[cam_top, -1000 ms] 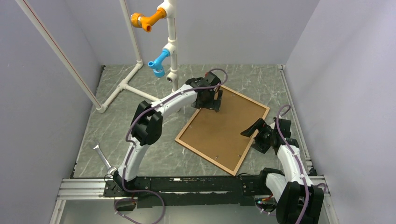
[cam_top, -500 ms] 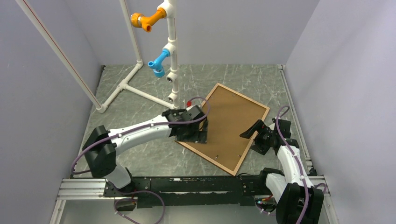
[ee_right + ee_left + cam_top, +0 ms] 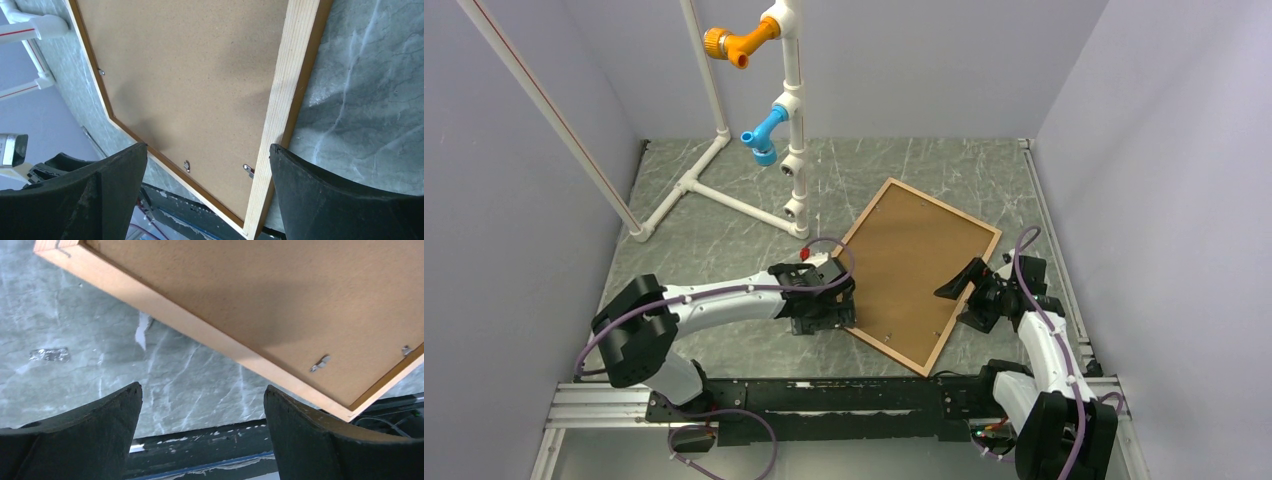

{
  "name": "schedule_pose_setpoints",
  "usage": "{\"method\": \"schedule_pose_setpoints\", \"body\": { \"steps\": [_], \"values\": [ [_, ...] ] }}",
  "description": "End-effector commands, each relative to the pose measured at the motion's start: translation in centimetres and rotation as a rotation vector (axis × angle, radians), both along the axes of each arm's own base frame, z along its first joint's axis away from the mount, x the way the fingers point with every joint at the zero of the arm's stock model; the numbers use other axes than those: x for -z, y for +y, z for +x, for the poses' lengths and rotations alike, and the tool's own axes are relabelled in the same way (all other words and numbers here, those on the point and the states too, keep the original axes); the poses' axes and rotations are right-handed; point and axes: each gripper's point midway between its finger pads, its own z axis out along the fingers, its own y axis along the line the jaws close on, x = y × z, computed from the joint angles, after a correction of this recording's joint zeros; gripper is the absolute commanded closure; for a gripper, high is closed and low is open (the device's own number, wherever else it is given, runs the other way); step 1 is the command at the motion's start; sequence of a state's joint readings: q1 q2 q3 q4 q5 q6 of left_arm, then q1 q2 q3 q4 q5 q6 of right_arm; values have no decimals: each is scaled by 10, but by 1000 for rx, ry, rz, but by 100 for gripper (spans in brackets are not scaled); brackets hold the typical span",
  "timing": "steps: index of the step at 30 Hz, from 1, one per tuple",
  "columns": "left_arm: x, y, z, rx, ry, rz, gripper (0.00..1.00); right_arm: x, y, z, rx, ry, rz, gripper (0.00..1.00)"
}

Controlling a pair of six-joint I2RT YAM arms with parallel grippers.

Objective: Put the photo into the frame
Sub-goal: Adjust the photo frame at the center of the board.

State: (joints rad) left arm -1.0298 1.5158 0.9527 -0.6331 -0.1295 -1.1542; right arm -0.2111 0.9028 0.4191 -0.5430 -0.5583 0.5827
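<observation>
The frame [image 3: 944, 206] lies face down and skewed on the grey marbled table, with a brown hardboard backing sheet [image 3: 914, 265] set in it. The photo is not in view. My left gripper [image 3: 829, 322] is open and empty at the frame's near-left edge; in the left wrist view [image 3: 201, 390] the wooden rim [image 3: 200, 335] and backing [image 3: 260, 295] lie just ahead. My right gripper [image 3: 959, 283] is open and empty over the frame's right side. In the right wrist view [image 3: 207, 147] its fingers straddle the rim [image 3: 287, 90] and backing [image 3: 190, 75].
A white pipe stand [image 3: 792, 110] with an orange fitting [image 3: 729, 43] and a blue fitting [image 3: 764, 135] stands at the back left. A small metal tool [image 3: 642, 335] lies near left. The black base rail [image 3: 824, 395] runs along the near edge. Small metal clips [image 3: 320, 362] hold the backing.
My left arm has swung from the frame's far corner down to its near-left edge, close to the base rail. The right arm and the frame have hardly moved.
</observation>
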Motion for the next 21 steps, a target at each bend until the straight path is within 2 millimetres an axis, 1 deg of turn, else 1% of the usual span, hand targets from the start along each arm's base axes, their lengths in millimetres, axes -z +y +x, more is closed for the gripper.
{"method": "schedule_pose_setpoints", "body": {
  "steps": [1, 5, 8, 13, 17, 21],
  "values": [
    [-14, -24, 24, -64, -61, -98, 7, -21, 1, 7, -26, -56, -4, 6],
    [-4, -27, 33, -80, -53, -99, 10, -27, 3, 8, -36, -65, 3, 6],
    [4, -27, 38, -87, -53, -61, 15, -34, 3, 10, -42, -75, 2, 6],
    [14, -29, 48, -64, -59, 17, 31, -48, 1, 13, -40, -101, -14, 6],
    [21, -32, 57, -39, -75, 68, 48, -58, -6, 17, -31, -117, -60, 6],
    [22, -42, 73, 20, -101, 103, 58, -64, -12, 19, -24, -126, -99, 6]
  ]
}}
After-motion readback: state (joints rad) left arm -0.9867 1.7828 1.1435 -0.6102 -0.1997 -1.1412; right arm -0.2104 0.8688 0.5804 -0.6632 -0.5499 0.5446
